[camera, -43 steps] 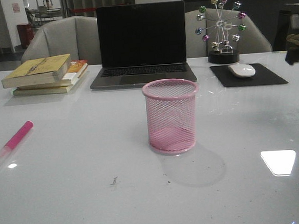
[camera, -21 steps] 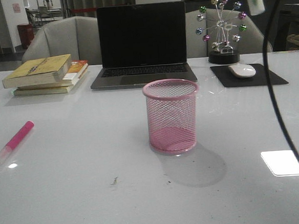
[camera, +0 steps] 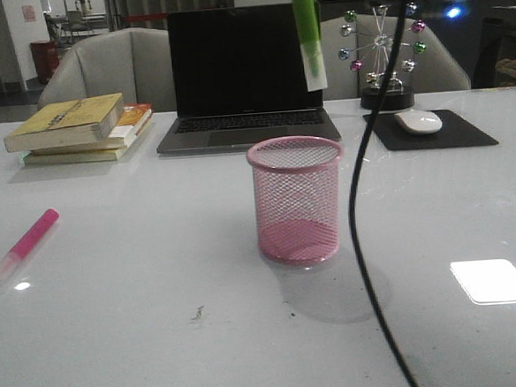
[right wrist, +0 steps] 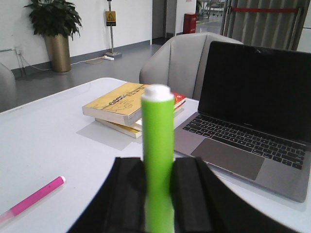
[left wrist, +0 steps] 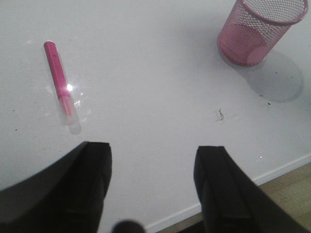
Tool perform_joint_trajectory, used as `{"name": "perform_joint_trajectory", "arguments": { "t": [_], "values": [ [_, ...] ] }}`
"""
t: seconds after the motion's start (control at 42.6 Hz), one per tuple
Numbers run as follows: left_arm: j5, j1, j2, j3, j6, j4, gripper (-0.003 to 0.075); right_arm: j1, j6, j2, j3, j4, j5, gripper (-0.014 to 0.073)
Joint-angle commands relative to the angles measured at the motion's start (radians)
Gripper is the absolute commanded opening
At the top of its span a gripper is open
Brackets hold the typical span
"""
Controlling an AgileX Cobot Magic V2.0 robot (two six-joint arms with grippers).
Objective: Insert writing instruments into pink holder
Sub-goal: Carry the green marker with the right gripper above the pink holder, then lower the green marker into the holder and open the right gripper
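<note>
Taking the holder (camera: 296,200) as the landmark, the pink marker (camera: 27,243) lies flat on the white counter (camera: 143,325) well to the holder's left and slightly nearer the camera, its pink end pointing back toward the books (camera: 81,128) and its pale end toward the counter's front edge. In the left wrist view the same pink marker (left wrist: 60,84) lies untouched, apart from the left gripper (left wrist: 153,179), whose two dark fingers (left wrist: 92,170) stand wide apart with only bare counter between them. The books sit stacked behind and left of the holder, beside the laptop (camera: 245,75), which stands open with a dark screen directly behind the holder. The holder stands upright near the middle of the counter, with nothing visible inside it through the mesh.

The green marker (camera: 307,35) hangs above the holder, just right of its centre, upright with its pale end downward and clear of the rim. Its upper end runs out of the front view's top edge, where the right arm's dark body crosses. In the right wrist view the right gripper (right wrist: 159,194) is closed tight on the green marker (right wrist: 158,145), one finger (right wrist: 129,194) pressing each side. A black cable (camera: 358,204) hangs down just right of the holder. Behind and right of the holder are a desk toy (camera: 383,52) and a mouse (camera: 418,121) on a dark mat (camera: 466,133)
</note>
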Motion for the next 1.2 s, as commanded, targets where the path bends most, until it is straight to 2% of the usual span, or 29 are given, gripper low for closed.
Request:
{"name": "perform_joint_trajectory", "arguments": {
  "t": [0.0, 0.141, 0.376, 0.493, 0.587, 0.658, 0.775, 0.893, 0.963, 1.175],
  "values": [
    [-0.062, -0.008, -0.002, -0.026, 0.002, -0.016, 0.0433, -0.001, -0.012, 0.059, -0.028, -0.015, -0.245, 0.0143],
    [-0.062, -0.008, -0.002, -0.026, 0.002, -0.016, 0.0433, -0.006, -0.012, 0.17, -0.028, -0.013, -0.345, 0.0143],
    [-0.062, -0.008, -0.002, -0.026, 0.002, -0.016, 0.0433, -0.015, -0.012, 0.283, -0.028, -0.006, -0.328, 0.0153],
    [-0.062, -0.008, -0.002, -0.026, 0.002, -0.016, 0.0433, -0.015, -0.012, 0.321, -0.028, -0.006, -0.317, 0.0247],
    [-0.062, -0.008, -0.002, -0.026, 0.002, -0.016, 0.0433, -0.015, -0.012, 0.329, -0.028, -0.005, -0.311, 0.0405],
    [-0.062, -0.008, -0.002, -0.026, 0.002, -0.016, 0.0433, -0.015, -0.012, 0.327, -0.028, -0.004, -0.322, 0.0475],
    [-0.062, -0.008, -0.002, -0.026, 0.002, -0.016, 0.0433, -0.015, -0.012, 0.285, -0.028, -0.002, -0.301, 0.0489],
    [-0.062, -0.008, -0.002, -0.026, 0.002, -0.016, 0.0433, -0.015, -0.012, 0.177, -0.028, -0.002, -0.183, 0.0489],
    [-0.062, -0.008, -0.002, -0.026, 0.002, -0.016, 0.0433, -0.015, -0.012, 0.089, -0.028, -0.002, -0.048, 0.0489],
    [-0.062, -0.008, -0.002, -0.026, 0.002, -0.016, 0.0433, -0.015, -0.015, -0.201, -0.028, -0.002, 0.469, 0.0489]
  ]
}}
